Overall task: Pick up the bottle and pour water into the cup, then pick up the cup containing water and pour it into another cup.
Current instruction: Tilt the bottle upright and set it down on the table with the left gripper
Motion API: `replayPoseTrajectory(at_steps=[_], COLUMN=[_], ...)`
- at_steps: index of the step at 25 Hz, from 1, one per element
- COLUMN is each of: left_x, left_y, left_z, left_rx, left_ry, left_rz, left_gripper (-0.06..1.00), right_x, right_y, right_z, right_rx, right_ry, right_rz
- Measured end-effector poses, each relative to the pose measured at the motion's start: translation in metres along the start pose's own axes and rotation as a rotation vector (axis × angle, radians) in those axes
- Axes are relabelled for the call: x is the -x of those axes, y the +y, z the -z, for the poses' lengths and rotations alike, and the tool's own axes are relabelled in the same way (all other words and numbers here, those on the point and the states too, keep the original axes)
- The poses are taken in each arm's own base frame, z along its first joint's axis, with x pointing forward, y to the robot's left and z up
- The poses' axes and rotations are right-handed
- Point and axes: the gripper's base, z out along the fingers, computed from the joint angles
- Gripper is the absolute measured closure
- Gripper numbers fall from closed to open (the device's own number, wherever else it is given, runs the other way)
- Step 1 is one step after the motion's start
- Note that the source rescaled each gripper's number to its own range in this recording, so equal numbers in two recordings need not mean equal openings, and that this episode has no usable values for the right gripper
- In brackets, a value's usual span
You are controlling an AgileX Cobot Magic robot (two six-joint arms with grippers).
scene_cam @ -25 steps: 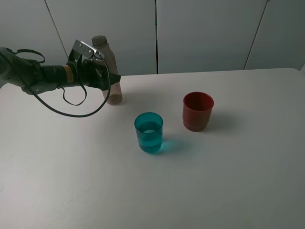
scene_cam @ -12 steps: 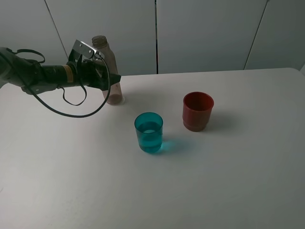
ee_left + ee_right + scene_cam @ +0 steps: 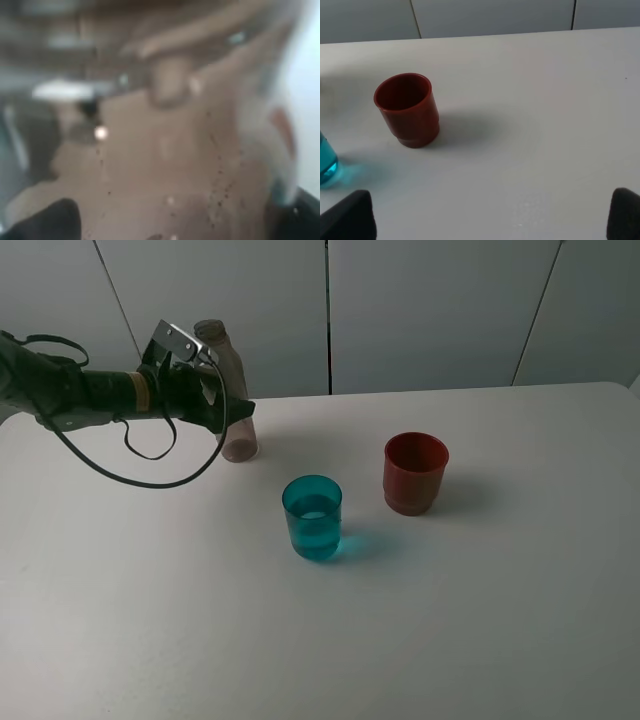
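Note:
The bottle (image 3: 232,390), tall and grey-tinted with no cap, stands at the back left of the white table (image 3: 450,620). My left gripper (image 3: 238,408) is open around its middle from the left. In the left wrist view the bottle (image 3: 165,150) is a blur that fills the frame. The teal cup (image 3: 312,518) holds water and stands mid-table, with its edge showing in the right wrist view (image 3: 325,160). The empty red-brown cup (image 3: 415,472) stands to its right and shows in the right wrist view (image 3: 409,110). My right gripper (image 3: 487,215) is open and empty, short of the red cup.
A grey panelled wall (image 3: 430,310) runs behind the table's back edge. A black cable (image 3: 150,455) loops down from the left arm to just above the table.
My left gripper has opened, and the bottle stands where it stood. The cups have not moved.

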Motion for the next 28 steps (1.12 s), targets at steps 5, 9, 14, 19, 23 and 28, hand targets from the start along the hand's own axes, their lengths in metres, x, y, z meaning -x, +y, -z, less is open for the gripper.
replayPoseTrajectory(at_steps=[5, 9, 14, 19, 23, 28], left_x=[0.004, -0.005, -0.004, -0.001, -0.001, -0.006], left_y=[-0.003, -0.007, -0.009, -0.007, -0.006, -0.015], left_z=[0.012, 0.017, 0.023, 0.028, 0.036, 0.052], left_rx=[0.014, 0.027, 0.039, 0.073, 0.128, 0.166], left_ry=[0.019, 0.073, 0.089, 0.111, 0.166, 0.218], left_rz=[-0.009, 0.003, 0.002, 0.043, 0.068, 0.135], left_gripper=[-0.06, -0.06, -0.06, -0.06, -0.06, -0.06], right_x=[0.0, 0.0, 0.0, 0.0, 0.0, 0.0], right_y=[0.0, 0.0, 0.0, 0.0, 0.0, 0.0], right_z=[0.0, 0.0, 0.0, 0.0, 0.0, 0.0], right_rx=[0.0, 0.0, 0.0, 0.0, 0.0, 0.0], right_ry=[0.0, 0.0, 0.0, 0.0, 0.0, 0.0], right_rz=[0.0, 0.0, 0.0, 0.0, 0.0, 0.0])
